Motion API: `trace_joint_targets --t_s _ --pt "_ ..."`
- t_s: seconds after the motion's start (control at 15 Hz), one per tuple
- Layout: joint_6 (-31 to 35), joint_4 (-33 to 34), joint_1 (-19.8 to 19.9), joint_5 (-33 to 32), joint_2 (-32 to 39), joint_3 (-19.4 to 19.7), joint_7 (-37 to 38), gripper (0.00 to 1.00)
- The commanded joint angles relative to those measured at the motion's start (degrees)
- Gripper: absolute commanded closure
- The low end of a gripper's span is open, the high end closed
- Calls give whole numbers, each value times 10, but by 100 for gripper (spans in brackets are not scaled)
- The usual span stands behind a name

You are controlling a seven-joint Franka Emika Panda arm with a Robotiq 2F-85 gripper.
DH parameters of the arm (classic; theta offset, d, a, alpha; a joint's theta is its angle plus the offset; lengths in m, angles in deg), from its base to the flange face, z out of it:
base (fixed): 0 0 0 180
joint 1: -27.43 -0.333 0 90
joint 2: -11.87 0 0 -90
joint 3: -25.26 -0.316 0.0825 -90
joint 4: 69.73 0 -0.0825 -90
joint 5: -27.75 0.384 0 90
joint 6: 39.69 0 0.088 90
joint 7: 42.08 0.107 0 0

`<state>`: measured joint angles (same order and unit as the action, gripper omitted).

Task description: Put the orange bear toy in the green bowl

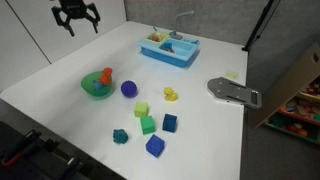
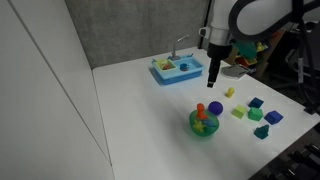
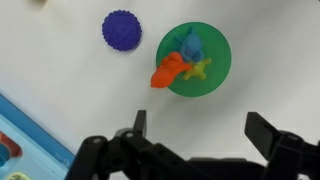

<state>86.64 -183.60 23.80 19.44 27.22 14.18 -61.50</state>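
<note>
One job, and we judge it all but done: the bear (image 3: 168, 72) lies in the bowl (image 3: 222, 48), upper middle of the wrist view, one end lapping over the rim toward frame left. Our gripper (image 3: 200, 135) spans that frame's bottom edge, spread wide and empty, well clear above bear and worktop (image 3: 60, 90).

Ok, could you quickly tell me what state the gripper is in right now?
Gripper: open, holding nothing; the orange bear toy lies in the green bowl.
</note>
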Motion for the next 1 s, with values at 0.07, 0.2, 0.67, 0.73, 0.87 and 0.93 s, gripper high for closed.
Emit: trace_joint_targets --t_s 0.07,0.2,0.67,0.73,0.87,0.93 --pt "-56 -13 -6 20 -81 27 83 0" --pt "-80 -8 -4 33 -108 35 111 0" --pt "-161 9 -1 125 -174 56 172 0" --pt "-166 10 -1 132 -179 58 178 0" --pt "-166 6 -2 162 -186 62 148 0" --pt "-154 4 -4 136 -177 60 161 0"
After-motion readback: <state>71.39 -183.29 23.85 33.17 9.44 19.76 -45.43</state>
